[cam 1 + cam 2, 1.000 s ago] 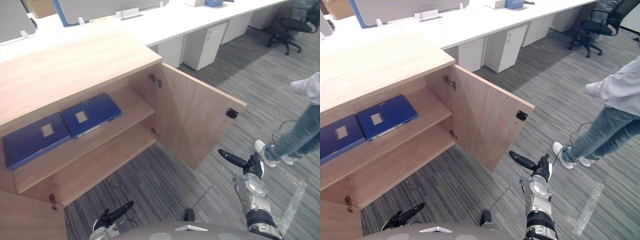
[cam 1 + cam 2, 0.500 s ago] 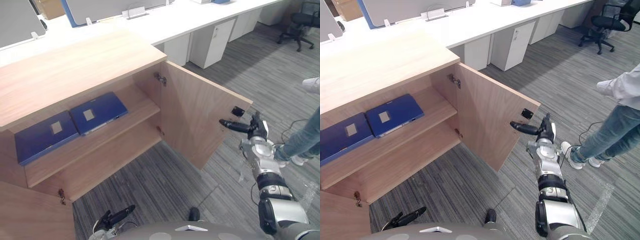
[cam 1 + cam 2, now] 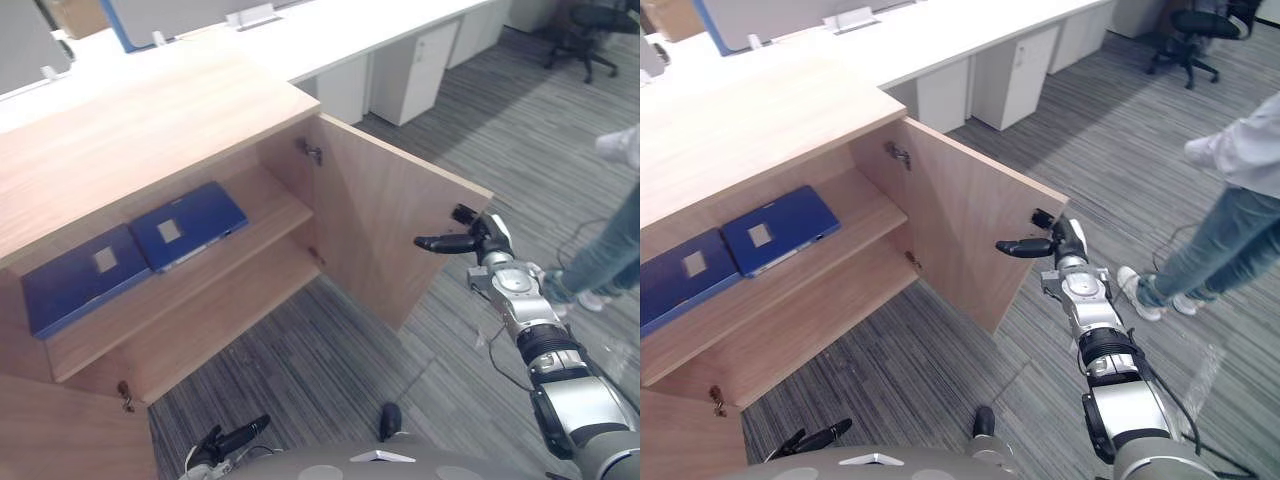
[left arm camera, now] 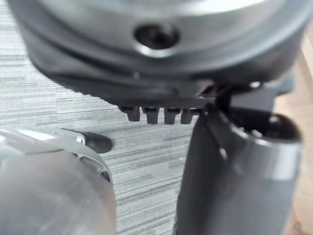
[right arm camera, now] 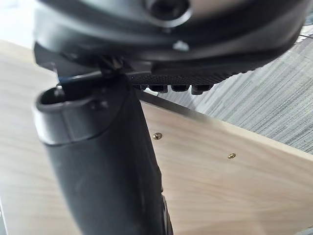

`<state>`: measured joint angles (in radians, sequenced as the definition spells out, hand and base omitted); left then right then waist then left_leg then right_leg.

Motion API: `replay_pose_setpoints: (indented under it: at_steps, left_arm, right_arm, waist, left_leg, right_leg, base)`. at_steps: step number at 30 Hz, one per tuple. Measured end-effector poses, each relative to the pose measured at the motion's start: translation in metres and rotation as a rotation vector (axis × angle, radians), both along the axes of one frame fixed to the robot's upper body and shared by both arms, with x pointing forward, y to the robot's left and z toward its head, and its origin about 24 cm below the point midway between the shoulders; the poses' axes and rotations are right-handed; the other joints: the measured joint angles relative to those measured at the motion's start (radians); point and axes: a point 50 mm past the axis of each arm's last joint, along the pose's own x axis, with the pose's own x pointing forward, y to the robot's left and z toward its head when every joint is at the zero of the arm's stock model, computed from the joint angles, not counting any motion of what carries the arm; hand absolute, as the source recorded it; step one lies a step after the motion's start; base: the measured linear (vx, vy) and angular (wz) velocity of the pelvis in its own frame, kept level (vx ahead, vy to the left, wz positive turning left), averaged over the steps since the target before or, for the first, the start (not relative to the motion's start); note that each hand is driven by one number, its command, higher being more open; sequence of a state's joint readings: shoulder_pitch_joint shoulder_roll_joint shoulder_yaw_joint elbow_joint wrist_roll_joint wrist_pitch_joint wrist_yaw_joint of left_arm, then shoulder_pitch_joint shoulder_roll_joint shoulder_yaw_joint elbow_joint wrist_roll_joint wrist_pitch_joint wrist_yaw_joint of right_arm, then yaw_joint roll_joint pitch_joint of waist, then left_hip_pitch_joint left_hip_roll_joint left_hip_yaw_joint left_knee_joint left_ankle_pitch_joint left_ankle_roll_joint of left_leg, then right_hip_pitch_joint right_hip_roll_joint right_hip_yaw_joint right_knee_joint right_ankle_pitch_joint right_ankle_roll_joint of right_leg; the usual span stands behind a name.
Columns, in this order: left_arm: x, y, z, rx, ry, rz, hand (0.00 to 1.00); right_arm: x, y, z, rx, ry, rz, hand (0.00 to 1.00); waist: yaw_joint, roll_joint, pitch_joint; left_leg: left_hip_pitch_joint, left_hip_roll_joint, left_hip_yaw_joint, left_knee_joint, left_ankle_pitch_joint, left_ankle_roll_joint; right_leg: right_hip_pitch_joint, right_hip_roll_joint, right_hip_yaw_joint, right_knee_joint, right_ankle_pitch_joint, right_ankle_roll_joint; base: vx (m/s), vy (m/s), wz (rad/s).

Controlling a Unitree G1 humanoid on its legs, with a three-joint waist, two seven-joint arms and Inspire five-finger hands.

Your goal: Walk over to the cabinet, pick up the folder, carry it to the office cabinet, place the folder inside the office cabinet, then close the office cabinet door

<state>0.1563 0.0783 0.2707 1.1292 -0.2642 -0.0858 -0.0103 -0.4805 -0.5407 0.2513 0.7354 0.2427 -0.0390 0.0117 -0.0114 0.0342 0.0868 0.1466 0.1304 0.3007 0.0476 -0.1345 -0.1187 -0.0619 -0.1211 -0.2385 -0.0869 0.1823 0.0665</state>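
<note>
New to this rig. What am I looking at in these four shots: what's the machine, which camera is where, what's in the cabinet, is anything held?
A two-legged humanoid robot with dark fingered hands. The two wide pictures come from a stereo camera on its head, looking down: a wooden cabinet with its door open, and on the upper shelf a blue folder beside a second blue folder, both flat. The right hand reaches, fingers straight, to the door's free edge; contact is unclear. The left hand hangs low, open. Neither holds anything. The two close pictures are wrist cameras: the right looks past its hand at the door's wood, the left at the carpet. A person stands at the right.
</note>
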Motion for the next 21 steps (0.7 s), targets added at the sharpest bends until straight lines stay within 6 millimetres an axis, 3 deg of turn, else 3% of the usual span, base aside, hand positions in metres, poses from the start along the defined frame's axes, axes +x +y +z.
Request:
replay_pose_setpoints:
  at_steps: [5, 9, 15, 18, 21]
  left_arm:
    - [0.007, -0.002, 0.001, -0.016, -0.024, -0.034, 1.0]
    - [0.014, -0.004, 0.001, -0.036, -0.038, -0.063, 1.0]
    - [0.025, -0.009, 0.001, -0.049, -0.055, -0.104, 1.0]
    - [0.025, -0.006, 0.001, -0.037, -0.053, -0.097, 1.0]
    - [0.024, -0.004, 0.002, -0.03, -0.05, -0.094, 1.0]
  right_arm:
    - [-0.019, 0.025, -0.002, -0.031, 0.073, 0.319, 1.0]
    - [-0.046, 0.072, 0.0, -0.085, 0.157, 0.734, 1.0]
    - [-0.088, 0.133, -0.002, 0.039, 0.267, 1.194, 1.0]
    - [-0.096, 0.152, 0.003, 0.171, 0.252, 1.262, 1.0]
    - [-0.1, 0.165, 0.001, 0.339, 0.209, 1.209, 1.0]
  waist:
    - [-0.027, 0.0, 0.0]
    - [-0.041, -0.001, -0.001]
    - [-0.002, -0.01, -0.006]
    - [0.01, -0.023, -0.015]
    - [0.018, -0.036, -0.023]
  left_leg:
    - [0.002, 0.021, 0.009, 0.001, -0.002, -0.004]
    - [-0.001, 0.04, 0.026, 0.002, -0.001, -0.012]
    - [-0.01, 0.042, 0.027, 0.003, 0.001, -0.01]
    - [-0.022, 0.033, 0.024, 0.003, 0.004, -0.005]
    - [-0.018, 0.028, 0.016, 0.003, 0.004, -0.005]
  right_leg:
    - [-0.006, 0.024, 0.009, 0.0, -0.002, -0.003]
    - [-0.022, 0.049, 0.033, 0.0, -0.002, -0.013]
    - [-0.033, 0.054, 0.039, 0.001, 0.005, -0.021]
    - [-0.043, 0.045, 0.039, 0.001, 0.011, -0.021]
    - [-0.035, 0.038, 0.032, 0.0, 0.011, -0.021]
  base:
    - [-0.01, -0.041, -0.15]
    - [-0.01, -0.046, -0.17]
    - [0.0, -0.012, -0.03]
    - [0.0, 0.02, 0.02]
    - [0.0, 0.028, 0.07]
